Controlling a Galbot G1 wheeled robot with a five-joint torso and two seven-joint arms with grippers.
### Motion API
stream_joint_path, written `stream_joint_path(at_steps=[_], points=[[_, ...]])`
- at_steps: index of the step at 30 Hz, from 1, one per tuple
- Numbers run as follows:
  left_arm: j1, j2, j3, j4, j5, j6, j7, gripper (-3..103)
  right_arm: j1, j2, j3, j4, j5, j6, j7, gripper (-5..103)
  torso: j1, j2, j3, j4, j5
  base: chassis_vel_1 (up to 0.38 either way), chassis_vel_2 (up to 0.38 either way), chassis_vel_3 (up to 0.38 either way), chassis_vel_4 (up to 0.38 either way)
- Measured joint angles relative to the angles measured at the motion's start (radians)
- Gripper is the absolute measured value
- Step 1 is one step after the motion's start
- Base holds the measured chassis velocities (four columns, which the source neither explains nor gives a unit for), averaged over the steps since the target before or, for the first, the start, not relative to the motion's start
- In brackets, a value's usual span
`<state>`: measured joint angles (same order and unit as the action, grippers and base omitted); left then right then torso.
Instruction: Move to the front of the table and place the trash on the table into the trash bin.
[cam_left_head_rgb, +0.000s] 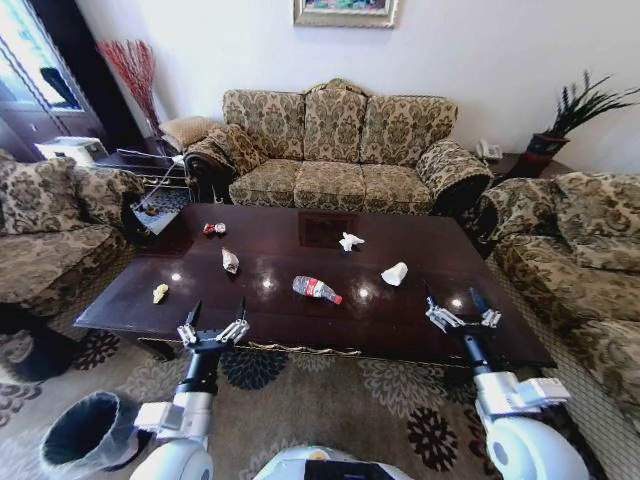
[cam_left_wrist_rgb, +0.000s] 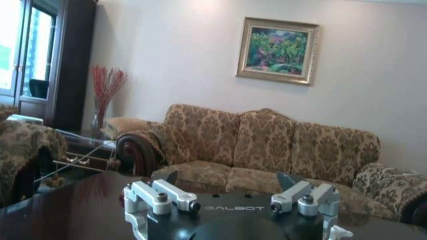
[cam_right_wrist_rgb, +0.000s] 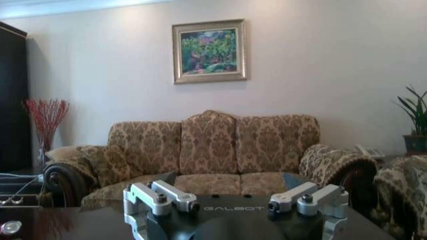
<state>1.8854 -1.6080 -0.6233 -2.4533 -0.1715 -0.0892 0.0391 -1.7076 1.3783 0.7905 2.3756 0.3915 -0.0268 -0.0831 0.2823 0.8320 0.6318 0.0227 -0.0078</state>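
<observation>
Both end effectors, left (cam_left_head_rgb: 213, 322) & right (cam_left_head_rgb: 463, 307), fingers apart, empty, hover at desk (cam_left_head_rgb: 300, 310) near edge.
Risk: bottle (cam_left_head_rgb: 316, 289), tissues (cam_left_head_rgb: 395, 273) sit mid-desk; bin (cam_left_head_rgb: 88, 432) on floor, left; long reach could roll bottle away.

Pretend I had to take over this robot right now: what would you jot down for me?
Left gripper: open, holding nothing, hovering at the near edge of the table.
Right gripper: open, holding nothing, over the same edge further right.
On the table: a plastic bottle in the middle, two white tissues, and small wrappers on the left.
Trash bin: on the carpet by the robot's left side.
Done: robot is at the table.
Left: every piece needs binning.
</observation>
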Motion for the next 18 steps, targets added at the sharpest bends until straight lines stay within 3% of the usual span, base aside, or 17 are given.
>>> stream_joint_path(at_steps=[18], points=[[0.008,0.0,0.011,-0.001,0.002,-0.004,0.001,98,-0.009,0.003,0.002,0.0,-0.003,0.01,-0.016,100,0.0,0.0,0.0,-0.0001,0.0,0.0,0.0,0.0,0.0]])
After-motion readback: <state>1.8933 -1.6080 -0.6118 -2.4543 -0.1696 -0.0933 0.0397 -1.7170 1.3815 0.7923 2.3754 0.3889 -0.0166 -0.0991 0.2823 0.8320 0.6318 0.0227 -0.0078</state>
